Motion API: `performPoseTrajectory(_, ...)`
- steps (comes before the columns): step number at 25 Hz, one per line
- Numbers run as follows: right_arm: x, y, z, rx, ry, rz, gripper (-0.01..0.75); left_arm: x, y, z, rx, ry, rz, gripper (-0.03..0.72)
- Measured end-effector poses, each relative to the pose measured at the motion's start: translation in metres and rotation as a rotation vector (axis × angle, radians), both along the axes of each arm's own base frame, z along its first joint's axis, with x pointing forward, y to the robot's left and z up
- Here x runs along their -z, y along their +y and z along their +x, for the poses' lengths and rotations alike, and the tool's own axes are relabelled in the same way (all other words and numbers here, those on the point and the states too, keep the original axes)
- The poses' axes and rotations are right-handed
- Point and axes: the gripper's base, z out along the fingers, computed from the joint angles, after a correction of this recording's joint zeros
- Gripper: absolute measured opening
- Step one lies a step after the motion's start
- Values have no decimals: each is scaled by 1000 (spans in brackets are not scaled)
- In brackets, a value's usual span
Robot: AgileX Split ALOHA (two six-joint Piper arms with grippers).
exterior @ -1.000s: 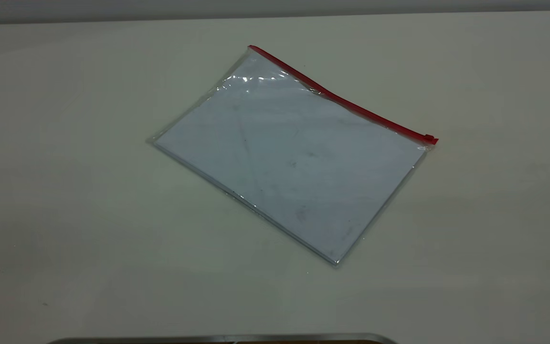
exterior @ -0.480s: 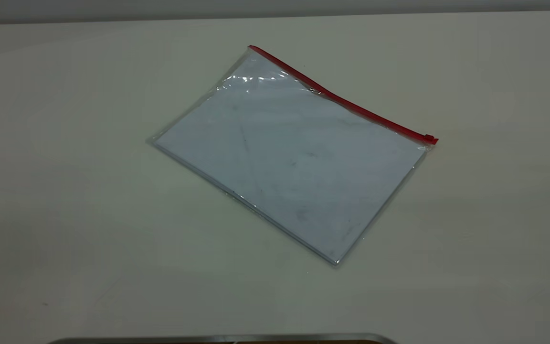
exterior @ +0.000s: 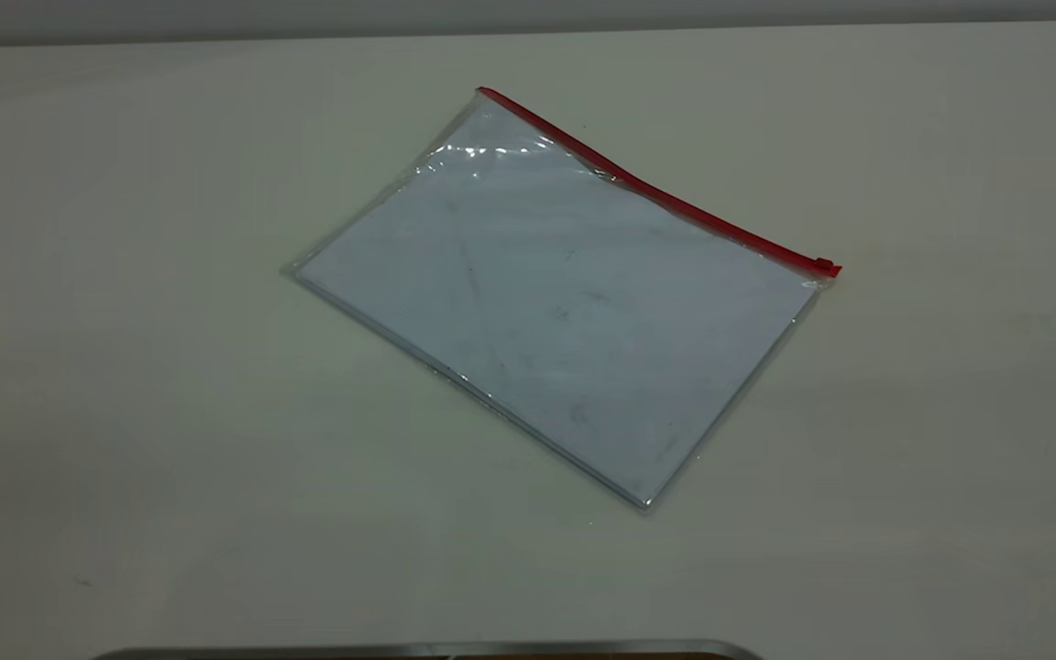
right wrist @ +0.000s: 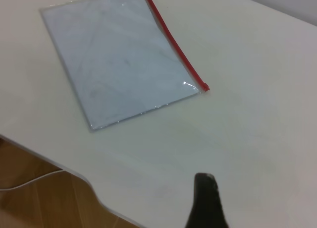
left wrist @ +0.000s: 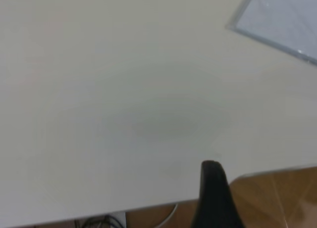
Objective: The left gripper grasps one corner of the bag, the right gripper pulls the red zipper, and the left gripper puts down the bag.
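The bag [exterior: 565, 302], a clear pouch with white paper inside, lies flat and skewed on the white table [exterior: 125, 412]. The red zipper [exterior: 656, 194] runs along its far long edge, with the slider tab [exterior: 826, 267] at the right corner. The other red corner [exterior: 484, 93] is at the far left end. Neither gripper shows in the exterior view. The left gripper [left wrist: 212, 164] shows as one black tip though it is open, over the table's near edge, far from a plain corner of the bag [left wrist: 282, 15]. The right gripper [right wrist: 204, 177] looks the same, apart from the bag [right wrist: 124, 59], its zipper [right wrist: 173, 44] and tab [right wrist: 204, 86].
A metal rim [exterior: 427, 649] lies at the table's near edge. Wooden floor shows beyond the table edge in the left wrist view [left wrist: 277, 198] and in the right wrist view [right wrist: 29, 188], where a white cable [right wrist: 29, 182] lies on it.
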Motion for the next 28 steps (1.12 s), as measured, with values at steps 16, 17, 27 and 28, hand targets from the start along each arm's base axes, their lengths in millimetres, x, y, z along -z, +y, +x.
performPoseTrajectory(16,0,0,0,0,-1,0,591,0,0,-3,-4,-20,-1,580)
performPoseTrajectory(17,0,0,0,0,0,0,591,0,0,-3,-4,-20,-1,580)
performPoseTrajectory(27,0,0,0,2,0,-1,591,0,0,-3,-5,-19,-2,580)
performPoseTrajectory(28,0,-1,0,5,0,-4,591,0,0,-3,-5,-19,-2,580)
